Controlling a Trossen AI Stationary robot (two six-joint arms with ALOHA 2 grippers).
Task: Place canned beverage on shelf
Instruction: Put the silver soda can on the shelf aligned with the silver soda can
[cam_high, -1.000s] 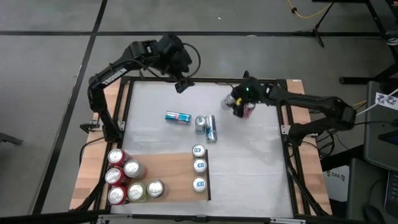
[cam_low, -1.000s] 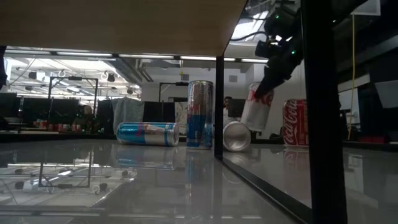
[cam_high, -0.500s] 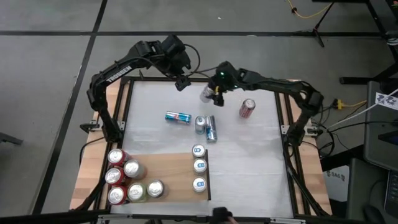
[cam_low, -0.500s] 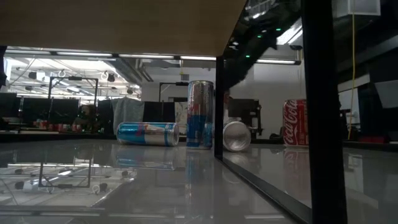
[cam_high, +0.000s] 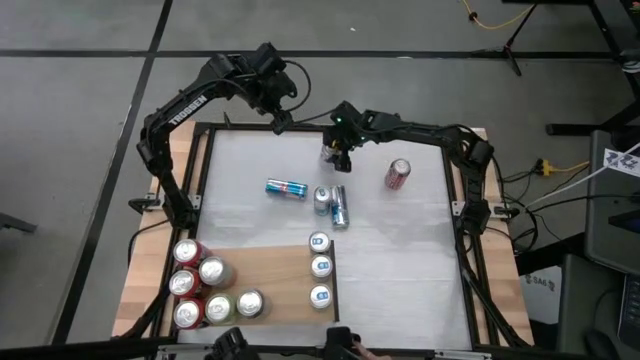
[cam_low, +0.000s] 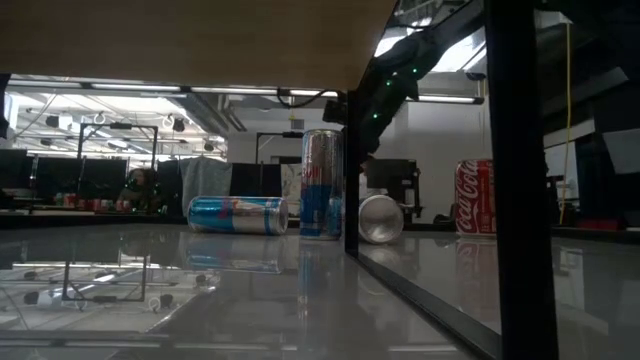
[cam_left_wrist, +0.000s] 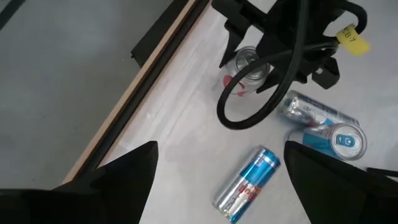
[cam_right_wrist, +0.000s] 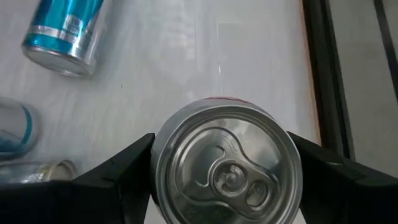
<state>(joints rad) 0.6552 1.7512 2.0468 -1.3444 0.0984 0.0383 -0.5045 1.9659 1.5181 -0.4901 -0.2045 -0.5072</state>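
Silver-topped upright can (cam_right_wrist: 227, 163) sits clamped between right hand (cam_high: 335, 152) fingers; wood-grain shelf (cam_high: 275, 270) lies well toward the counter's near side. Left hand (cam_high: 278, 112) waits, fingers apart.

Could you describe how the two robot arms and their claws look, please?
Both arms are dark, almost black, built of slim jointed segments. The left arm carries white lettering along one link. The right arm shows small green lights near its wrist, and a black cable loops beside it. A yellow tag hangs there. Each claw has two flat dark fingers.
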